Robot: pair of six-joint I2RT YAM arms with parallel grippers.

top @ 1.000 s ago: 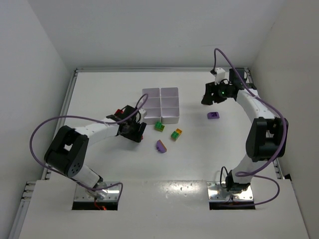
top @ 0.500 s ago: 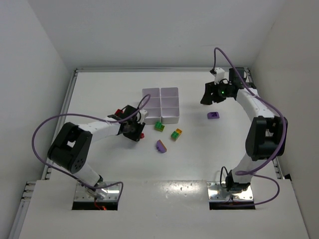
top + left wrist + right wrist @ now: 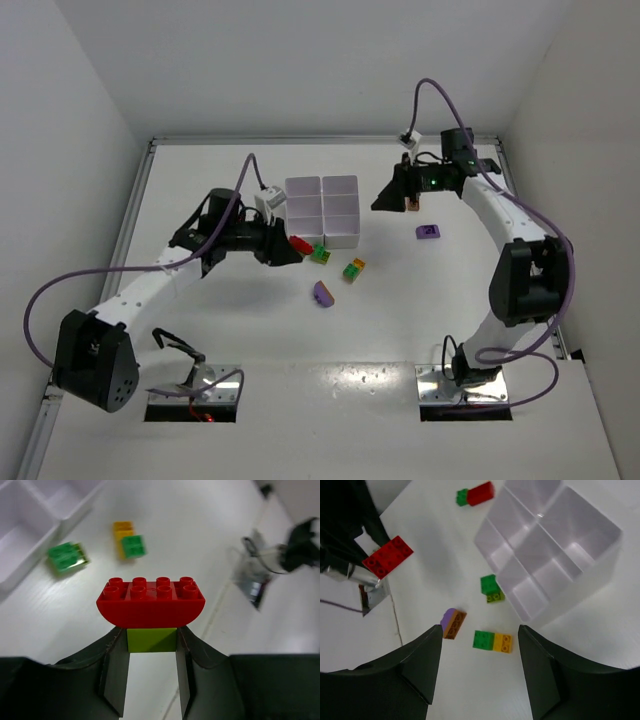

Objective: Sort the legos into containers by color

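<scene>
Newly aloft: red-over-lime lego clump [image 3: 150, 605]

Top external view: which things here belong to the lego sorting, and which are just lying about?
Job: white tray; red-and-lime clump in the left gripper; green-and-lime clump; green-and-yellow clump; purple-and-orange clump; purple brick; red-and-green clump, seen from the right wrist.
Not the job: arm base plates.

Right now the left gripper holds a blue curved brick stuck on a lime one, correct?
No. The left wrist view shows the curved brick is red, not blue; the left gripper does hold it, stuck on a lime brick.
</scene>
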